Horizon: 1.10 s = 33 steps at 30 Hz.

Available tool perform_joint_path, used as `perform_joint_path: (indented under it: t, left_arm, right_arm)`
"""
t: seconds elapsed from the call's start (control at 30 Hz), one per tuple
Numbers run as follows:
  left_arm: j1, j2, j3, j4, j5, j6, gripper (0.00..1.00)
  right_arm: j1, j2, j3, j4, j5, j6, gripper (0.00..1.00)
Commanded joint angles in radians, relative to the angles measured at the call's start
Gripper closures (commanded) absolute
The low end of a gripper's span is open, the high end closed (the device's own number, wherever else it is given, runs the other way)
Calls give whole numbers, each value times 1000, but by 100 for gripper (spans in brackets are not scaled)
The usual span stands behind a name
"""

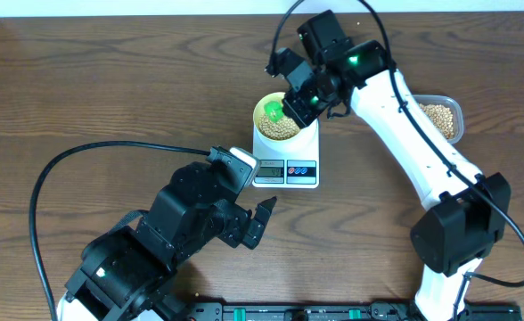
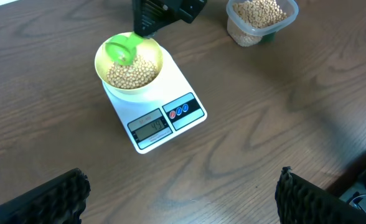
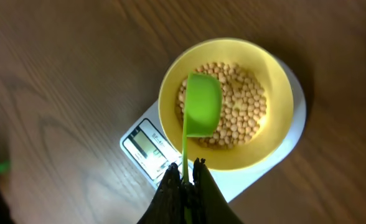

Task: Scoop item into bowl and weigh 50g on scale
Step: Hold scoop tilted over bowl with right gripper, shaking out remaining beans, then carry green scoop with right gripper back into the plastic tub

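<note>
Covering some beans (image 3: 242, 109), the scoop (image 3: 203, 106) hangs over the bowl (image 3: 277, 127).

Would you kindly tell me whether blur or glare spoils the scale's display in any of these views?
Overhead: the scale display is glare-free but too small to read. Left wrist: sharpest, digits faint. Right wrist: soft, display blurred; the right gripper, shut on the green scoop, is dark and unfocused.

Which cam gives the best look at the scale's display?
Left wrist: the scale's display faces the camera, unobstructed, with digits faintly visible. Overhead shows the display small, digits unreadable. Right wrist catches it at an angle, beside the right gripper shut on the green scoop.
</note>
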Motion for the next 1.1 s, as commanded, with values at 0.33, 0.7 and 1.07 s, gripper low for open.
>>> perform_joint_path:
  t: [0.33, 0.7, 1.07]
  left_arm:
    - [3, -1, 7, 0, -2, -2, 2]
    - [3, -1, 7, 0, -2, -2, 2]
    - [3, -1, 7, 0, -2, -2, 2]
  right_arm:
    - [-143, -32, -22, 27, -294, 214, 99]
    - [-299, -40, -22, -21, -471, 213, 99]
    - [-522, -84, -22, -97, -445, 205, 99]
